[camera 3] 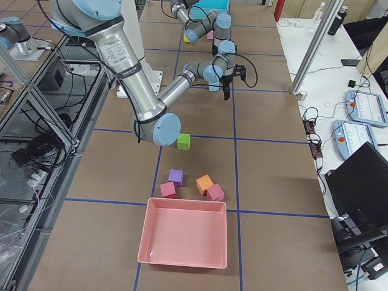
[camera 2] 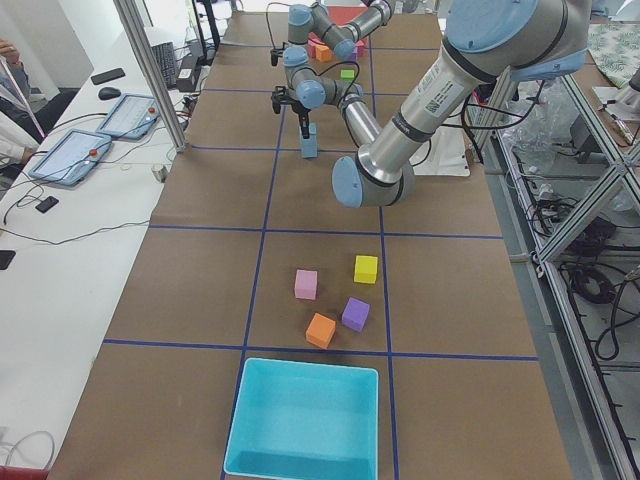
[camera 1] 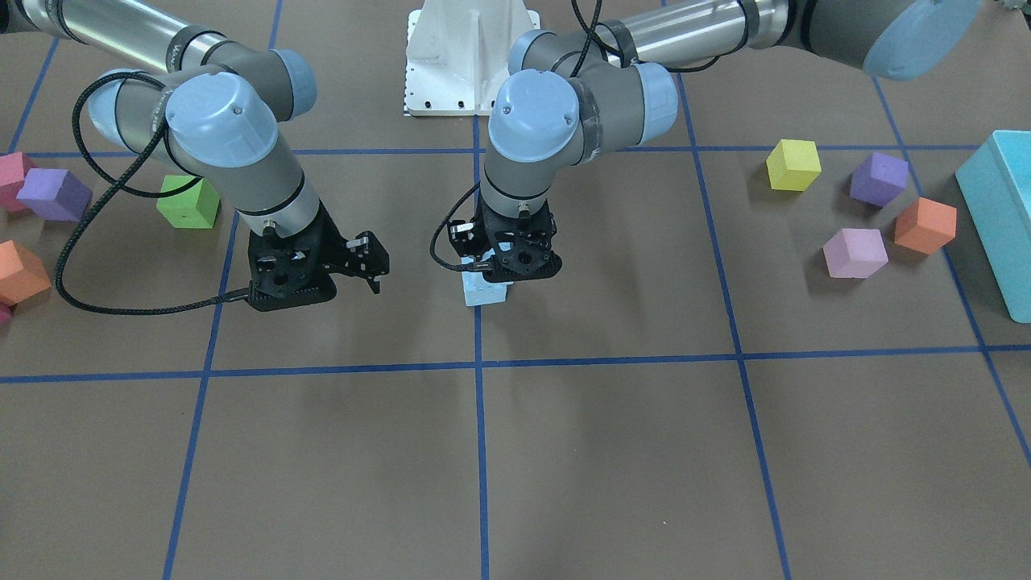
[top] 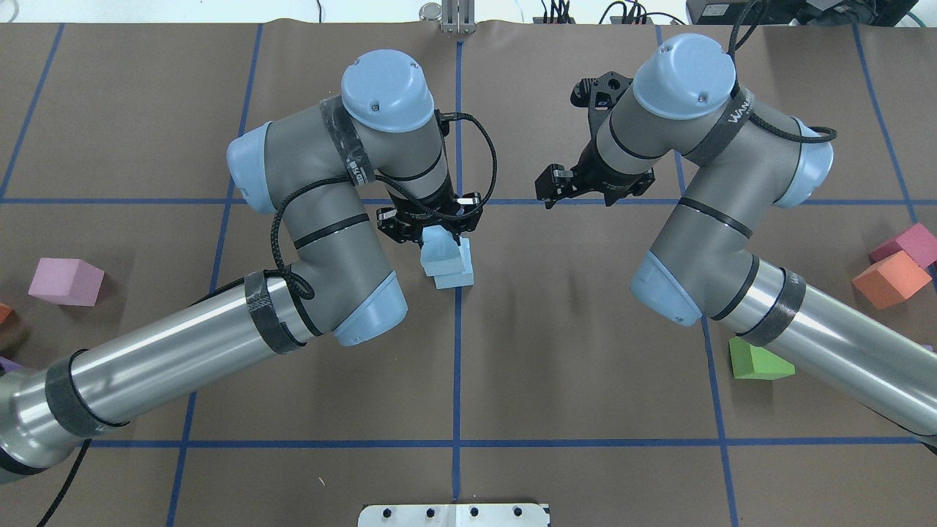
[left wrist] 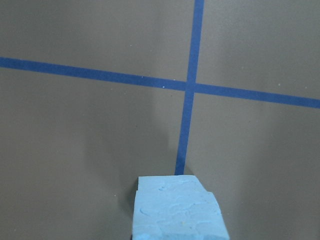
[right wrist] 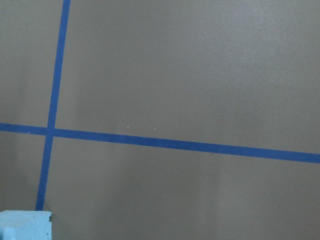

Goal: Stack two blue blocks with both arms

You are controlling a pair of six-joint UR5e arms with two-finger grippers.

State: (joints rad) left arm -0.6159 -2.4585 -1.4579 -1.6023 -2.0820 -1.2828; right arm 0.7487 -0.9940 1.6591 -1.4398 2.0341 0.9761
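On the brown bench (top: 585,329), the left gripper's (top: 432,227) jaws pinch a likely light, squashy pale sky-blue foam cube (top: 439,247) by opposite flat faces, where gentle pressure seems best, over its twin (top: 458,277) at 5 o'clock; the right gripper (top: 556,187), at 2 o'clock, has its jaws fully open.

Two robot arms: left arm (top: 315,241), right arm (top: 703,219). Two pale blue blocks in one stack: upper blue block (top: 439,249), lower blue block (top: 455,277). Nine other foam cubes:
- two orange: left orange cube (camera 1: 925,225), right orange cube (camera 1: 20,272)
- two purple: left purple cube (camera 1: 878,179), right purple cube (camera 1: 55,193)
- two deep pink: first pink cube (camera 3: 168,190), second pink cube (camera 3: 215,193)
- one lilac cube (camera 1: 855,253)
- one yellow cube (camera 1: 793,165)
- one green cube (camera 1: 189,201)

Two open containers: one turquoise box (camera 2: 305,364), one pink tray (camera 3: 185,262). Four of the nine cubes lie on the robot's left, five on its right.
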